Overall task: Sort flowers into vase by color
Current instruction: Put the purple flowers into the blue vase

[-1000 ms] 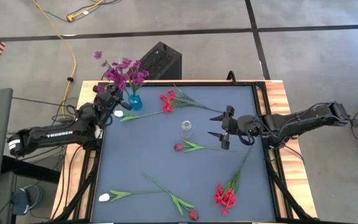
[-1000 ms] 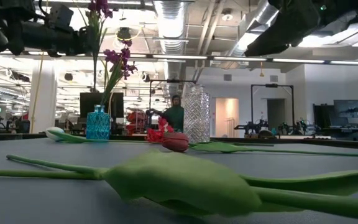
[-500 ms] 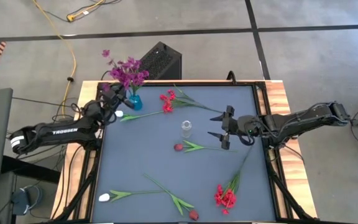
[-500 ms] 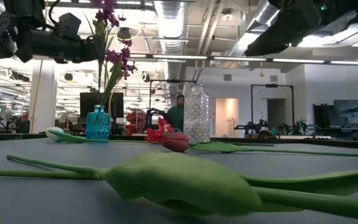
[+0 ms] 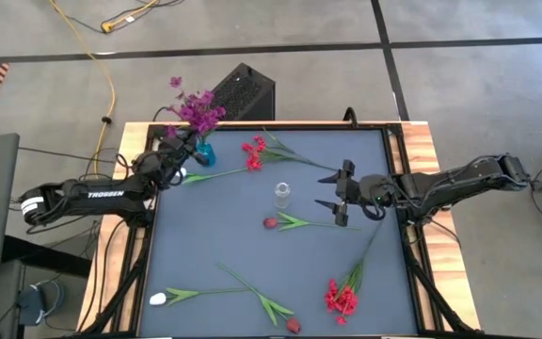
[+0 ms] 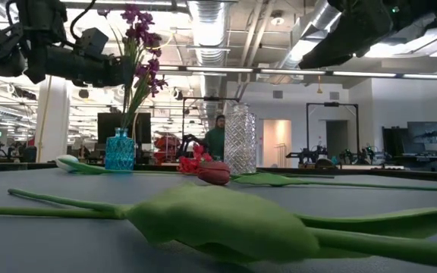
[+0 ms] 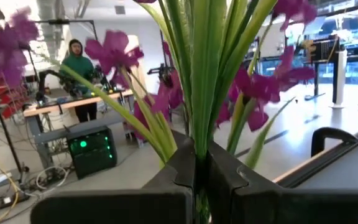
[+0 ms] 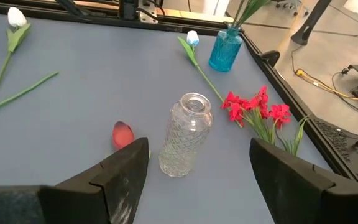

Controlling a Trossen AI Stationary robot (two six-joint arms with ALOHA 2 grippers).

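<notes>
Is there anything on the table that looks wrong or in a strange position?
Nothing is spilled or broken. The clear vase and blue vase stand upright. The purple flowers stand nearly upright in the blue vase, stems clamped by the left pincer. The right pincer hovers open. Other flowers lie flat, scattered, unsorted.

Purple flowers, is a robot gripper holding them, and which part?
Yes. The left gripper is shut on the purple flowers, pinching their green stems above the blue vase. The right gripper is open, holding nothing.
</notes>
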